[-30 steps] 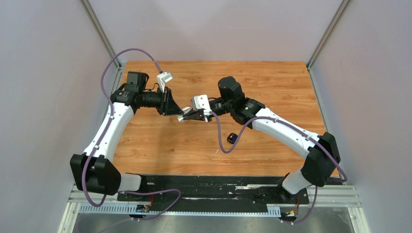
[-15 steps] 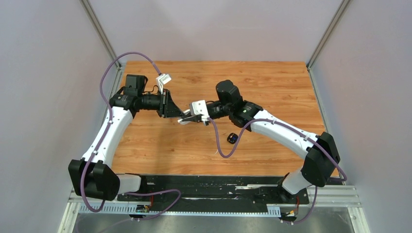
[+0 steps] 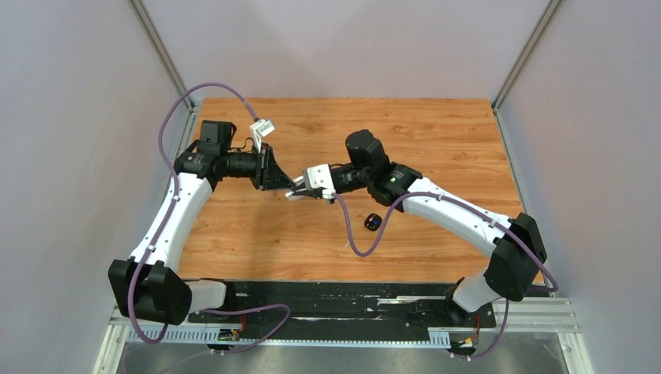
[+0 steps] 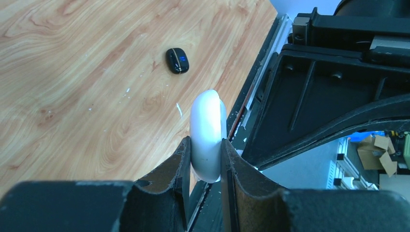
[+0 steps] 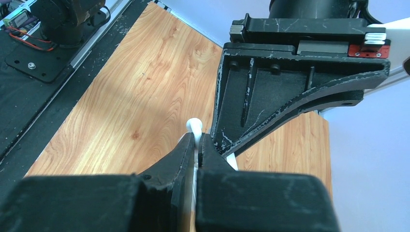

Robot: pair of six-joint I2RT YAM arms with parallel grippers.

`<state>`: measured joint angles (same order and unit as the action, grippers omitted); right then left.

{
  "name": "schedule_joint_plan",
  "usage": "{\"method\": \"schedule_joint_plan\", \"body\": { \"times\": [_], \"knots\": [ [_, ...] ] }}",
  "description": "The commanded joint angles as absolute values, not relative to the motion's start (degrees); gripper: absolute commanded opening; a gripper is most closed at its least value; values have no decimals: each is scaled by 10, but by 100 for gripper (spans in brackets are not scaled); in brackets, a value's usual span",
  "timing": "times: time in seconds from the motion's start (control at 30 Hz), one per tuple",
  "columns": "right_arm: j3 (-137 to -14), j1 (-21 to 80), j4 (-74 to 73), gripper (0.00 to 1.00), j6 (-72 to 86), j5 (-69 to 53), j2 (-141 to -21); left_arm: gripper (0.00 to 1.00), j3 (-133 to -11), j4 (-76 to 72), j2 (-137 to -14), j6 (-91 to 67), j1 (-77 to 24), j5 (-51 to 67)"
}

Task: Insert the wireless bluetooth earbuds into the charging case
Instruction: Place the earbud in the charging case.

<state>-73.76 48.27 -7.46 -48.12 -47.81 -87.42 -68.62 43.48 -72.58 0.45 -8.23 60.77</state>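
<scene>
Edged closer together over the table [image 3: 436, 132], our left fingers [image 4: 179, 166] clamp the white charging case [image 4: 208, 130] edge-on, and our right fingers [image 5: 180, 157] pinch a white earbud [image 5: 194, 125] just beside it. We're lining up the insertion. Next, the earbud must meet its socket, which is hidden from us.

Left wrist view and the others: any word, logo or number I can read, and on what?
No text is readable in any view.
Black case: small blue mark on the lid, too small to read.
Red plate in the right wrist view: blurred, illegible.
White case and earbud: no marking showing.
</scene>
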Motion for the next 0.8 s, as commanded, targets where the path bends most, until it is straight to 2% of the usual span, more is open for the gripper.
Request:
{"method": "schedule_joint_plan", "body": {
  "times": [0.0,0.77],
  "knots": [
    [-743,486,-78,0,-491,-480,-842,0,-684,443,-705,34,-83,598],
    [-758,499,-124,0,-526,-461,-871,0,-670,427,-694,14,-82,628]
  ]
}}
